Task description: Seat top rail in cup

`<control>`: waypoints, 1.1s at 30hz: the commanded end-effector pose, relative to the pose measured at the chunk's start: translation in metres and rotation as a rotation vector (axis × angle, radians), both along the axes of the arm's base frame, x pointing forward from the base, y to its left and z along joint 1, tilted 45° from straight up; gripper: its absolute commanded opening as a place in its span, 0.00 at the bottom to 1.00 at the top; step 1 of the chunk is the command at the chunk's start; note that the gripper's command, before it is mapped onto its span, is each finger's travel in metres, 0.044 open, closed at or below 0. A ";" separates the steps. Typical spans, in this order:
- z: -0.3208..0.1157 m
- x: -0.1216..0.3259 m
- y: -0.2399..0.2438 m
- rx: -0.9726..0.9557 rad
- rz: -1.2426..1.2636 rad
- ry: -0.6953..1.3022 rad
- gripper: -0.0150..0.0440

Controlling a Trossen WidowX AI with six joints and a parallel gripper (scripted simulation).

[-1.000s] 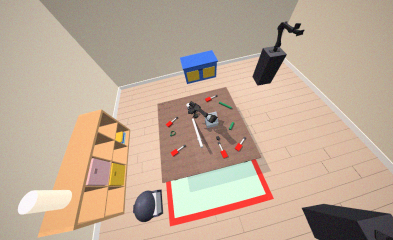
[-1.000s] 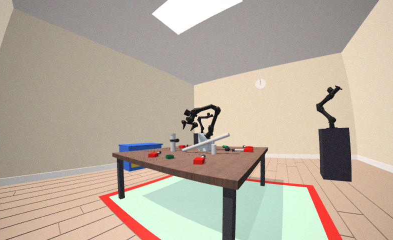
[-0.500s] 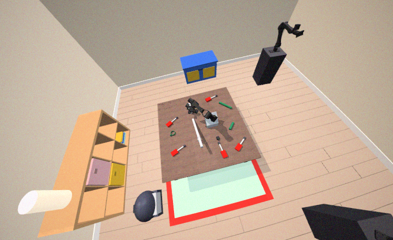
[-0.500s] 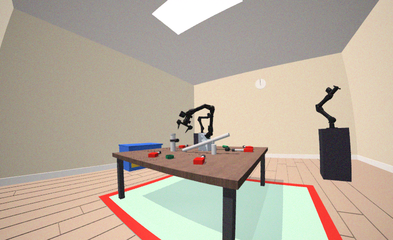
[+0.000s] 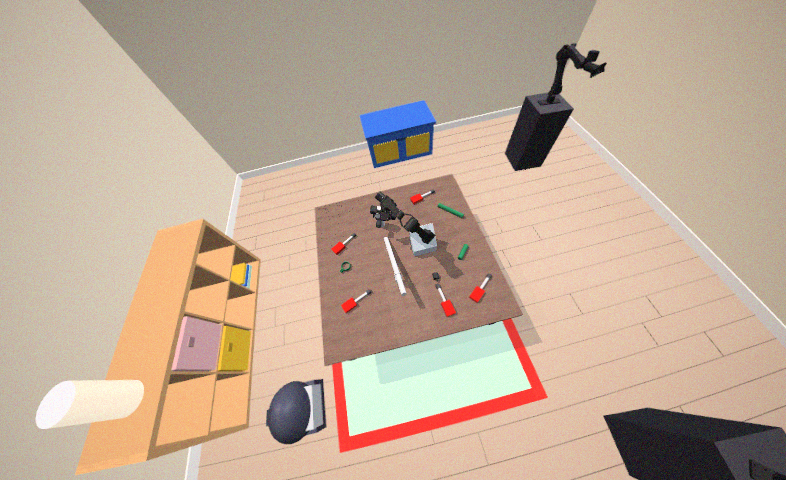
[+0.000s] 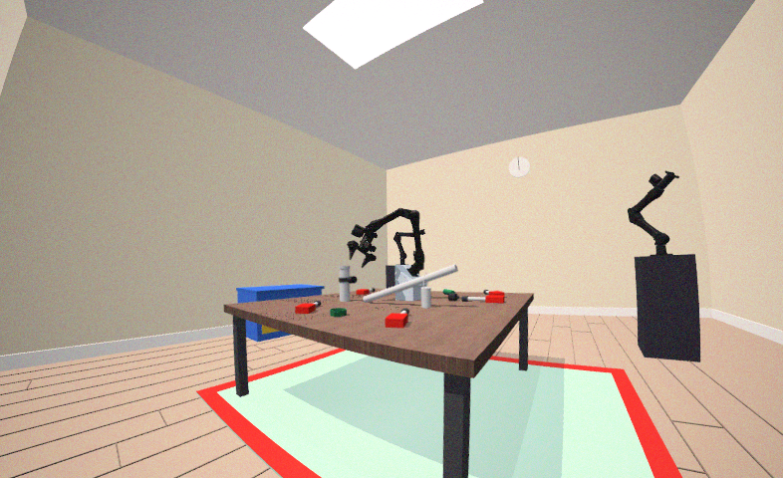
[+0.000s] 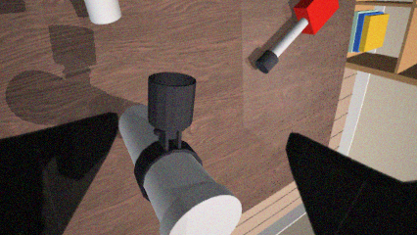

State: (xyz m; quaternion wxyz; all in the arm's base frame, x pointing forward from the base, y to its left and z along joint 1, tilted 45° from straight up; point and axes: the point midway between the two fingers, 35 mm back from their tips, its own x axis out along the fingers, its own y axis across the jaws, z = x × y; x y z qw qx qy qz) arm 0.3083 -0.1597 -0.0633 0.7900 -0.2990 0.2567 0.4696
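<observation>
My gripper [image 5: 377, 217] [image 6: 357, 261] [image 7: 204, 131] is open and empty above the big post [image 6: 344, 292] [image 7: 178, 178]. The post stands upright, its pale cap between the fingers in the wrist view. The dark brace band [image 7: 140, 172] is around its upper part. The rail-end cup [image 6: 353, 279] [image 7: 171, 105] hangs from the band, its mouth open and empty. The white rail [image 5: 394, 264] [image 6: 395, 288] slopes, its low end near the table, apart from the cup; one end shows at the wrist view's top left [image 7: 104, 12]. It crosses above the short post [image 6: 425, 298]; the loop cap is too small to make out.
Several red-handled tools [image 5: 348, 305] [image 6: 395, 320] [image 7: 318, 12] lie around the wooden table [image 5: 361, 333]. A green ring [image 5: 345, 267] [image 6: 338, 312] lies left of the rail. Two green bars [image 5: 450, 210] and a small dark part [image 5: 436, 276] lie on the right side. A second arm [image 5: 558, 71] stands far off.
</observation>
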 end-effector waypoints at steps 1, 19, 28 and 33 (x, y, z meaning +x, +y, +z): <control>-0.005 0.000 -0.001 -0.016 0.016 -0.011 1.00; -0.051 -0.001 0.043 -0.015 0.016 -0.012 1.00; -0.061 0.006 0.051 -0.016 0.016 -0.012 1.00; -0.067 0.010 0.056 -0.016 0.016 -0.012 1.00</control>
